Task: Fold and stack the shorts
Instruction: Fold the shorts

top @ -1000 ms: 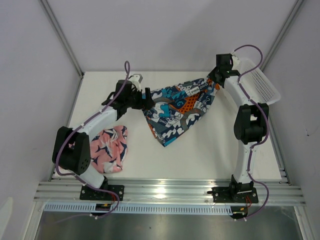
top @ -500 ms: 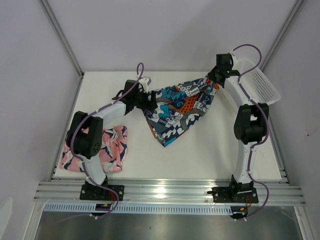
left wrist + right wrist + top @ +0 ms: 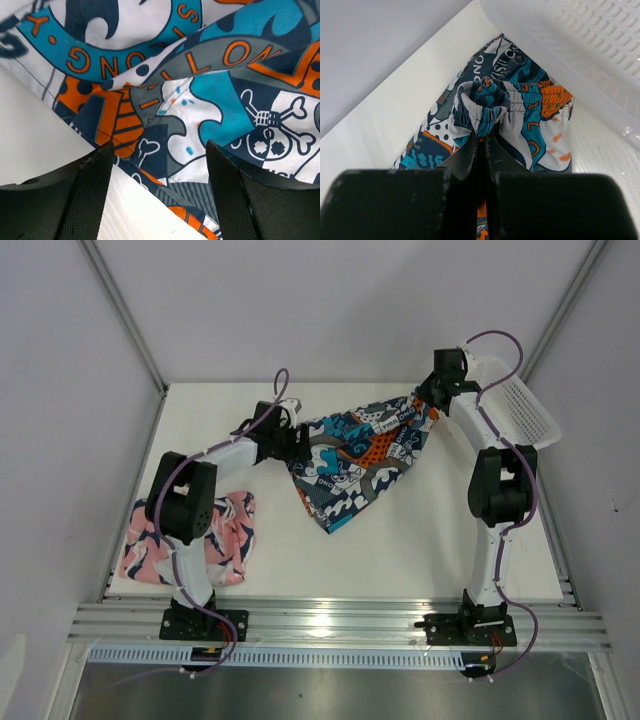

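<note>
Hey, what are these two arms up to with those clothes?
They are working on folding shorts. The right gripper is shut on the bunched waistband of the patterned shorts, by the white basket. The left gripper is open, its fingers either side of that cloth's opposite edge, not clamped. The pink shorts lie crumpled at the near left of the table, no gripper on them.

A robotics lab cell: white bench (image 3: 420, 540) boxed in by pale panels (image 3: 340, 310), cabled left arm (image 3: 185, 505) and right arm (image 3: 500, 485) bolted to an aluminium rail (image 3: 340, 624).
</note>
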Controlling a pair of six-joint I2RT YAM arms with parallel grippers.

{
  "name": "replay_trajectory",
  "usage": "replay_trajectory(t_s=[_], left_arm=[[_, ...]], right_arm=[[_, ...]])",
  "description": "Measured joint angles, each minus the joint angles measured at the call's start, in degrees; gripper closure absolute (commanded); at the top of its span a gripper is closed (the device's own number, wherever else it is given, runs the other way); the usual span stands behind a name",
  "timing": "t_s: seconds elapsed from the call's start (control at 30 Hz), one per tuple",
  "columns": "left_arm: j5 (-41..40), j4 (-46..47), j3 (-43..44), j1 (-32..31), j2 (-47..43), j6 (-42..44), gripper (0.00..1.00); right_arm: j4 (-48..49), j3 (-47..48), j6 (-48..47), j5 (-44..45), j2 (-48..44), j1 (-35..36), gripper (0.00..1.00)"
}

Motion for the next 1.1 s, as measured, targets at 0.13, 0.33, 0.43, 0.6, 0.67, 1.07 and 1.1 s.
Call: replay_trajectory(t_s=[0.13,0.33,0.43,0.6,0.67,1.07,1.1], left_arm=[[0.1,0.8,-1.3,0.0,0.3,-2.4,0.26],[0.0,2.8,-3.8,0.0,0.4,-5.4,0.28],[-0.3,3.0,-3.8,0.0,0.6,-6.3,0.28],[-0.5,3.2,-3.8,0.0,0.7,-7.3,0.31],[-0.8,3.2,-3.8,0.0,0.7,-7.8,0.33],[-2.6,9.9,-7.3,0.1,0.7,-11.4,0.57],[-2.8,10.5,-7.4,0.1,0.7,-11.8,0.58]], right_arm=[[0.0,0.0,0.0,0.0,0.0,-0.1,1.0],[0.0,0.0,0.0,0.0,0.0,-0.2,1.0],[0.0,0.0,0.0,-0.1,0.0,-0.2,1.0],[0.1,0.0,0.0,-0.4,0.0,-0.2,1.0],[0.2,0.0,0.0,-0.4,0.0,-0.2,1.0],[0.2,0.0,0.0,-0.7,0.0,-0.2,1.0],[0.2,0.0,0.0,-0.7,0.0,-0.2,1.0]])
